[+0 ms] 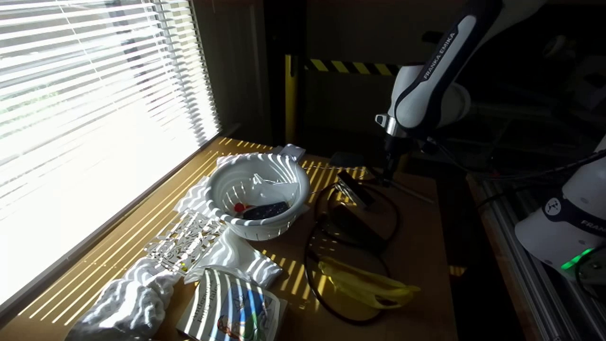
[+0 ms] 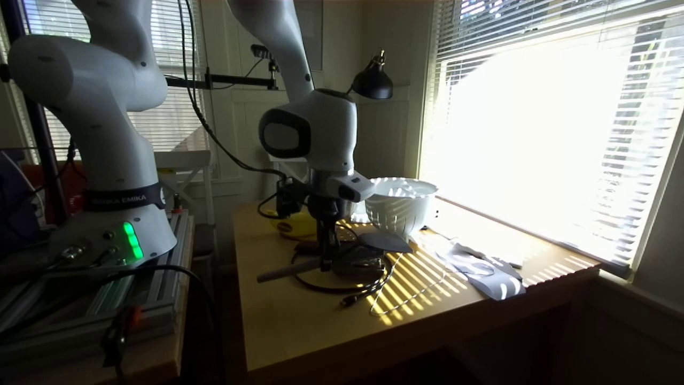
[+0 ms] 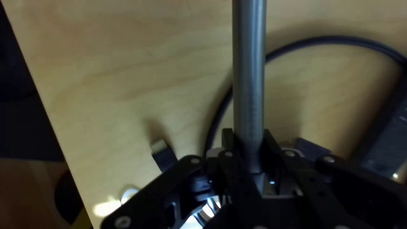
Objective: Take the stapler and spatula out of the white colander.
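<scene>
The gripper (image 3: 248,140) holds the spatula (image 2: 385,241).
Its fingers (image 3: 227,137) pinch the metal handle (image 3: 249,79); the dark blade sticks out past them. Below, a black cord (image 3: 337,40) curves on the table (image 3: 111,95). Near the gripper lies a black and silver thing (image 1: 356,189). Away from it, toward the window (image 1: 94,142), stands the colander (image 1: 255,230), a dark thing (image 1: 266,211) inside.

Metal spatula handle (image 3: 249,79) tight in the hand (image 3: 248,141), black cable (image 3: 334,40) beneath.
</scene>
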Robot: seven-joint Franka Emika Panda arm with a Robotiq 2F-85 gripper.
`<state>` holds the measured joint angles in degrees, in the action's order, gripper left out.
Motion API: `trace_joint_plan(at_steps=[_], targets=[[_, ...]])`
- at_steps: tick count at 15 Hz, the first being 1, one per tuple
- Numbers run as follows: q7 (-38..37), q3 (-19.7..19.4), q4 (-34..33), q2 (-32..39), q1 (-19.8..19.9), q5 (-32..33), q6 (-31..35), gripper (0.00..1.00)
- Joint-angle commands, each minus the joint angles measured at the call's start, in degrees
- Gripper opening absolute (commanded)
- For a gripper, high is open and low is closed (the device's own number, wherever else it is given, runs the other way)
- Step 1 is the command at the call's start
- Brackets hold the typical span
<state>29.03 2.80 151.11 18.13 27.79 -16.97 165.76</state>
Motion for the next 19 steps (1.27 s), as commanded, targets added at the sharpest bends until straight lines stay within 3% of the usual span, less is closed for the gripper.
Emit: trace_joint_plan(at_steps=[1, 5, 6, 7, 9, 11, 14, 16, 17, 19], targets=[[-1.6, -2.9, -7.4, 8.8, 4.2, -0.3, -6.9, 0.06], [-6.5, -3.8, -13.5, 12.0, 6.3, -1.5, -13.7, 0.06], [-7.4, -3.9, -14.5, 11.7, 6.1, -1.2, -15.1, 0.47], [-8.7, -4.0, -15.6, 11.8, 5.6, -1.3, -15.8, 0.48], [-10.9, -4.6, -12.9, 6.5, 3.2, -0.4, -15.2, 0.61], [-16.1, -7.6, -8.9, 0.9, -2.5, 3.2, -13.4, 0.76], [-24.5, -12.3, -2.3, -7.8, -11.5, 9.2, -5.7, 0.96], [-31.4, -15.4, 1.6, -13.0, -17.6, 16.7, -0.9, 1.00], [-25.7, -12.8, -4.5, -6.0, -13.3, 11.1, -4.6, 1.00], [-27.4, -13.0, -3.1, -8.4, -15.0, 11.9, -4.4, 1.00]])
